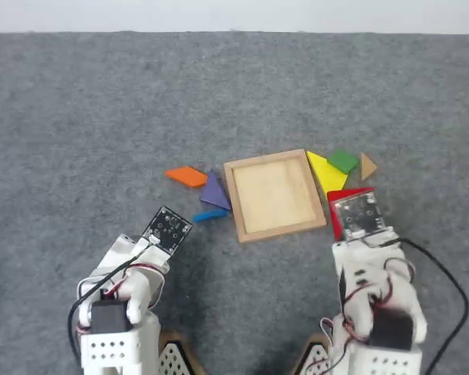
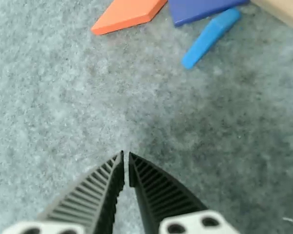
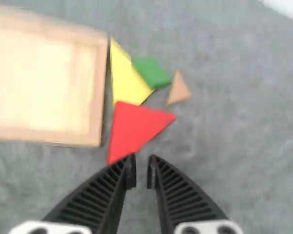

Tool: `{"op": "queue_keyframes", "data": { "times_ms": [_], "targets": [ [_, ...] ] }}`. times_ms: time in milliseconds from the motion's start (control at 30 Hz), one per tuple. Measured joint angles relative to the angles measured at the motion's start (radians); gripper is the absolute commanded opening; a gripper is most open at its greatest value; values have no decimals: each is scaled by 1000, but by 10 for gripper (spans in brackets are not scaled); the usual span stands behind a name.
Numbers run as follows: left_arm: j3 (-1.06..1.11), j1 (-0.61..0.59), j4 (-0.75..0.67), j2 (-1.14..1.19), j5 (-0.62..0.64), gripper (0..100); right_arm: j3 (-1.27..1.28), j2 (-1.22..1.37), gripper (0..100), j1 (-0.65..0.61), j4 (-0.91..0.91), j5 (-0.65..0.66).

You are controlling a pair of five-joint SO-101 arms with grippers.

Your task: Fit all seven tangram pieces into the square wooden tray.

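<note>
Hovering a slit apart and empty, the right gripper (image 3: 140, 170) could shove the red triangle (image 3: 134, 126), at the empty tray's (image 3: 100, 87) four o'clock, into the yellow triangle (image 3: 124, 80) beyond; the left gripper (image 2: 126, 163), pinched together, sits short of the blue piece (image 2: 210, 36) at nine o'clock

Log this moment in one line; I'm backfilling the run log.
tray: empty | left gripper: shut, short of blue piece | right gripper: slightly open, next to red triangle | pieces placed: none
</note>
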Motion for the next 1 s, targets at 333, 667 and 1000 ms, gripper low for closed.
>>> {"op": "queue_keyframes", "data": {
  "times_ms": [333, 667, 1000],
  "targets": [
    [0, 2, 0, 0, -2, 12, -509, 807, 81, -5, -57, -311],
    [0, -5, 0, 0, -2, 12, -726, 1475, 246, -135, -110, -528],
    [0, -5, 0, 0, -2, 12, -733, 1537, 269, -132, -161, -736]
  ]
}}
